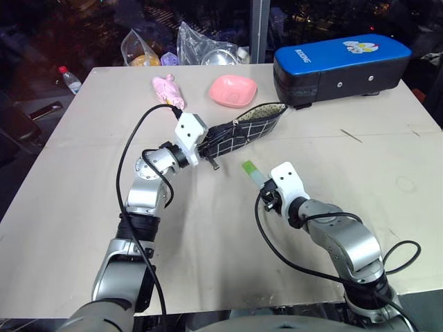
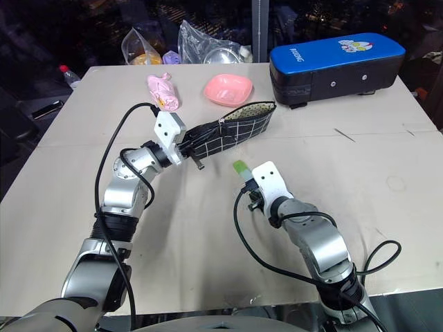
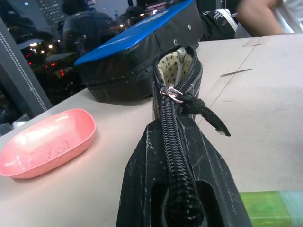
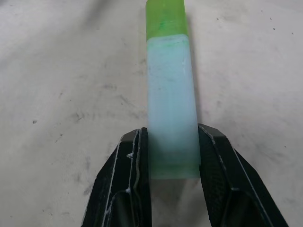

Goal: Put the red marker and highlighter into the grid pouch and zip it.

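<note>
Highlighter [image 4: 170, 99] lies mid-worktop, toward the near edge; my right gripper [image 4: 170, 156] has its fingers [image 4: 130, 165] set against both sides of the pale barrel, green cap pointing away. My left gripper [image 1: 197, 142] is clenched on the pouch's [image 1: 249, 128] zipper end, holding it off the worktop [image 1: 83, 180], mouth gaping toward the far right. Behind the pouch sit a pink dish [image 1: 233, 90], a pink toy [image 1: 167, 90] and a blue-topped case [image 1: 342, 66]; plastic bags [image 1: 197, 45] crowd the far edge. The left wrist view shows the zipper pull [image 3: 175, 94] and dotted lining. Dark room beyond; I see a person's arm [image 3: 265, 16] beyond the right edge.
</note>
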